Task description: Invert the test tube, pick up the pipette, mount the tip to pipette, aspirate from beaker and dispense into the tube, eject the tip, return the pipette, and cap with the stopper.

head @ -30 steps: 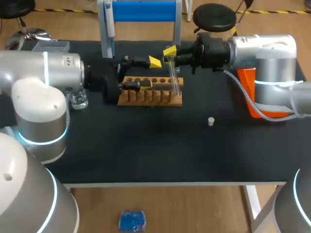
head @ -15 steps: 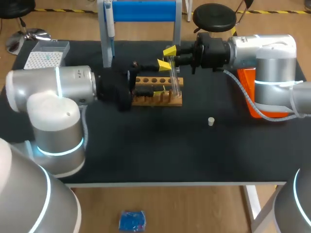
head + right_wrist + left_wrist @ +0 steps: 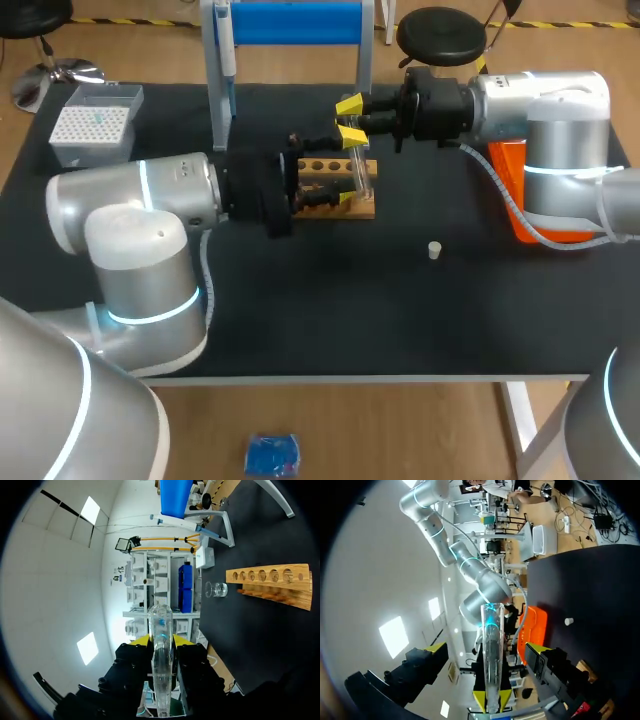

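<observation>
**Tube (image 3: 358, 168) at the rack's (image 3: 355, 209) 3 o'clock end**

Your right gripper (image 3: 161, 643) clamps the tube. Your left gripper (image 3: 487, 650) stands wide around it, fingers clear of the glass. The stopper (image 3: 434, 250) lies well apart at 4 o'clock, toward the table's (image 3: 300, 330) front edge.

Clear test tube (image 3: 358, 168) (near level) in right pincer (image 3: 161, 641).
</observation>
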`<state>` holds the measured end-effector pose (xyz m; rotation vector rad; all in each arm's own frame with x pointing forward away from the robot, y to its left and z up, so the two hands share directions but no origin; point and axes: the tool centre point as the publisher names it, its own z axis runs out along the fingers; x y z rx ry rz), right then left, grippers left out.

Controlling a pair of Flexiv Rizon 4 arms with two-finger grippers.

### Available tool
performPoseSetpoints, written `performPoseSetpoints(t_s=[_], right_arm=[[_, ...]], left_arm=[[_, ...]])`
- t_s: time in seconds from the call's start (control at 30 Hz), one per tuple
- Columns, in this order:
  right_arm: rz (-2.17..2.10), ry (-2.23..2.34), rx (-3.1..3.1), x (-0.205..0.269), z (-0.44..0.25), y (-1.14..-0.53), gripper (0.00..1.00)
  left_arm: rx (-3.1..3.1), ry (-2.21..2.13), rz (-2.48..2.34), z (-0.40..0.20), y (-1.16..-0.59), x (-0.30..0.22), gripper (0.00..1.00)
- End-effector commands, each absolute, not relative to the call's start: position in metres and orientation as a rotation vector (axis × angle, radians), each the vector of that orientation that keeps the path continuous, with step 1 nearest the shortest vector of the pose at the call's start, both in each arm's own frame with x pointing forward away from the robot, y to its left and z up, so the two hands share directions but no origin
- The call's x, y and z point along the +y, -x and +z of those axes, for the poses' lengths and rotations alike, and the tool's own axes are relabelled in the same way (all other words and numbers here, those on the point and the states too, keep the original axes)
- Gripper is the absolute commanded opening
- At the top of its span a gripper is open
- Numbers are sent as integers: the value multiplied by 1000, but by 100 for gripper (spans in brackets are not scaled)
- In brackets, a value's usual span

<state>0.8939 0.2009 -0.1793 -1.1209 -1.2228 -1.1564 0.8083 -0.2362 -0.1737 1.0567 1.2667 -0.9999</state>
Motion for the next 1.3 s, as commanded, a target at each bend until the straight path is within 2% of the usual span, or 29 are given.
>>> performPoseSetpoints(t_s=[0.03,0.13,0.17,0.23,0.27,0.3,0.33,0.4,0.43,0.73,0.87,1.1,1.13,1.17,1.2,1.3], right_arm=[[-1154,1120,-1226,200,-179,-894,0],[-1154,1120,-1226,200,-179,-894,0],[-1154,1120,-1226,200,-179,-894,0],[-1154,1120,-1226,200,-179,-894,0],[-1154,1120,-1226,200,-179,-894,0],[-1154,1120,-1226,200,-179,-894,0],[-1154,1120,-1226,200,-179,-894,0],[-1154,1120,-1226,200,-179,-894,0],[-1154,1120,-1226,200,-179,-894,0],[-1154,1120,-1226,200,-179,-894,0],[-1154,1120,-1226,200,-179,-894,0],[-1154,1120,-1226,200,-179,-894,0],[-1154,1120,-1226,200,-179,-894,0],[-1154,1120,-1226,200,-179,-894,0],[-1154,1120,-1226,200,-179,-894,0],[-1154,1120,-1226,200,-179,-894,0]], left_arm=[[1282,-1065,-1008,-175,-811,-244,100],[1290,-1084,-1020,-173,-811,-246,100],[1285,-1086,-1032,-173,-811,-246,95],[1299,-1098,-1030,-172,-812,-246,93],[1289,-1098,-1044,-172,-812,-246,80],[1292,-1102,-1041,-172,-812,-246,73],[1306,-1115,-1039,-172,-812,-246,72],[1305,-1119,-1044,-172,-812,-246,48],[1310,-1122,-1041,-171,-812,-246,45],[1292,-1175,-1067,-170,-811,-243,41],[1280,-1209,-1079,-168,-810,-245,44],[1276,-1231,-1096,-169,-809,-247,34],[1280,-1233,-1095,-169,-809,-247,31],[1289,-1234,-1092,-170,-809,-247,18],[1289,-1233,-1094,-170,-809,-247,0],[1291,-1238,-1094,-171,-809,-247,0]])
